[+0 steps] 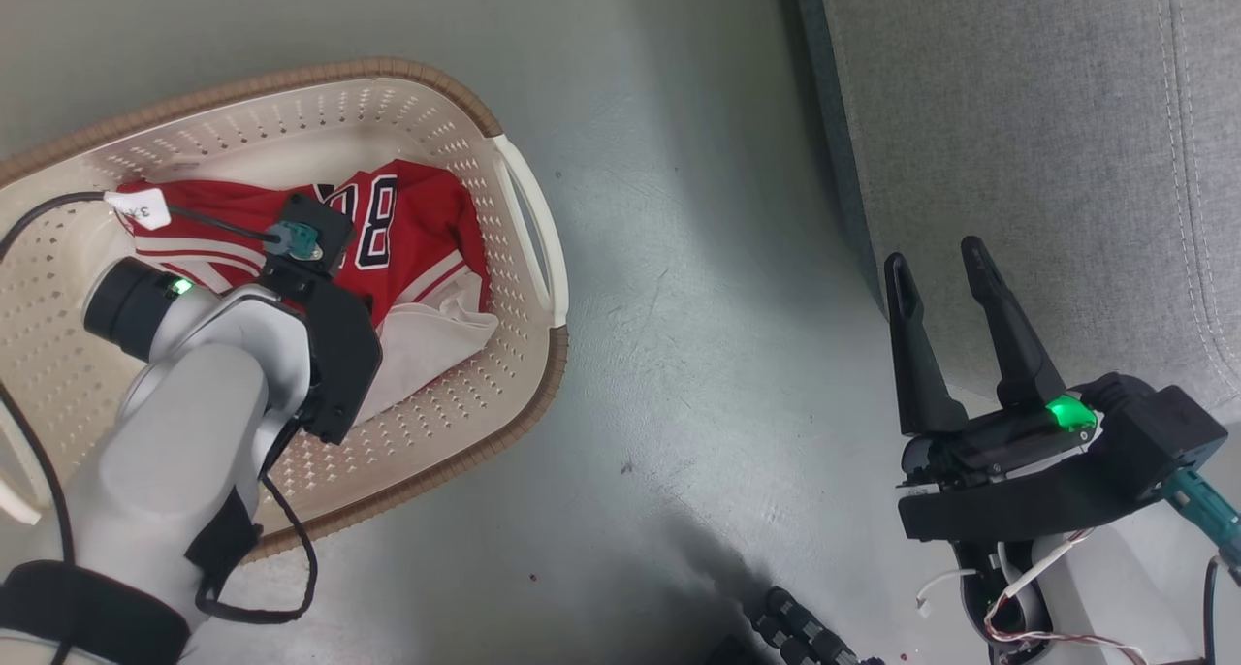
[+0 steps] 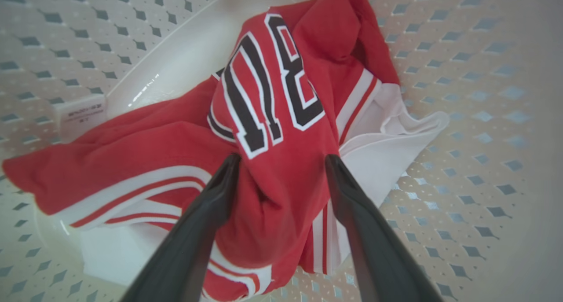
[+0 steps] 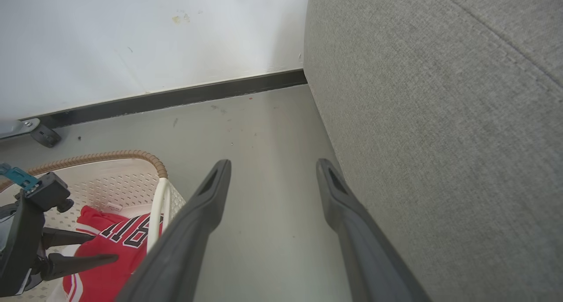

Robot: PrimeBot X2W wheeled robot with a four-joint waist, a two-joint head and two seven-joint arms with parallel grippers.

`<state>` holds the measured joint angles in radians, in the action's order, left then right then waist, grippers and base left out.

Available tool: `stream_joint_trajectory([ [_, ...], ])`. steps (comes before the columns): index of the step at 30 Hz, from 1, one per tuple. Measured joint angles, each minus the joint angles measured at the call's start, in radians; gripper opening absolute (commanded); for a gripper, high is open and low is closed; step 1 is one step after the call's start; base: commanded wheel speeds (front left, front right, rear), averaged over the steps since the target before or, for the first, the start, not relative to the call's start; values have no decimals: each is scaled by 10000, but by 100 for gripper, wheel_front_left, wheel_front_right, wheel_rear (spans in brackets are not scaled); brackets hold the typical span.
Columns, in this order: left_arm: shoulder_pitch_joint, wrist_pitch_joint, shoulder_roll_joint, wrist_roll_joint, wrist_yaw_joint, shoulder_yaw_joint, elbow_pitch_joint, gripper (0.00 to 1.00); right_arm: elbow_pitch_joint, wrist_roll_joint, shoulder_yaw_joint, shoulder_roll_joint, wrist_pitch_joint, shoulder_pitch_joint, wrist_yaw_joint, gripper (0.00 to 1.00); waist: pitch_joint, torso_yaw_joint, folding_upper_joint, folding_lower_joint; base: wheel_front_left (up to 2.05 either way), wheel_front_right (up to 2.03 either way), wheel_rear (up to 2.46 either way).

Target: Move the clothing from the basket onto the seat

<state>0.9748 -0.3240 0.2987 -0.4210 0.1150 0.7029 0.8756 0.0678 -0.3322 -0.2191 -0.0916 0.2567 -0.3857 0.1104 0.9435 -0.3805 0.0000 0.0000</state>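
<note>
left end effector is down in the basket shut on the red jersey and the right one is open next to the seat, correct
Not shut: the left wrist view shows the left end effector open, fingers spread either side of a fold of the red jersey in the basket. The right end effector is open next to the seat.

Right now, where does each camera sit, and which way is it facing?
Head view: on the head, looking down at the floor, basket at left, couch cushion at right; pale left forearm and right end effector show.
Left wrist view: inside the basket, facing down onto the red jersey; left end effector open astride a fold.
Right wrist view: low above the floor, facing the wall along the cushion's side; its open fingers show.
Shared: all three show the jersey and basket.
</note>
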Motion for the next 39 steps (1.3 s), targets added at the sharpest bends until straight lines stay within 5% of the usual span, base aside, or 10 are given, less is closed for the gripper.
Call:
stream_joint_trajectory([
  [8, 29, -188, -180, 169, 10, 439, 721, 100, -17, 142, 61, 63, 0, 133, 0, 100, 4, -18, 0, 0, 0, 0, 0],
  [10, 50, -182, -249, 192, 10, 493, 834, 13, -63, 178, 84, 63, 0, 223, 0, 100, -3, -13, 0, -1, 0, 0, 0],
  [11, 79, -157, -288, 192, 10, 491, 871, 13, -71, 178, 109, 63, 0, 288, 0, 100, -7, -8, 0, 0, 0, 0, 0],
  [12, 114, -123, -328, 192, 10, 493, 903, 0, -71, 184, 136, 63, 0, 328, 0, 100, -8, -1, 0, 0, 0, 0, 0],
  [39, 54, 2098, -1053, -629, 159, 98, 1455, 0, 180, 309, 453, -100, 0, -329, 90, 100, -923, 306, 1, 0, 0, 0, 0],
])
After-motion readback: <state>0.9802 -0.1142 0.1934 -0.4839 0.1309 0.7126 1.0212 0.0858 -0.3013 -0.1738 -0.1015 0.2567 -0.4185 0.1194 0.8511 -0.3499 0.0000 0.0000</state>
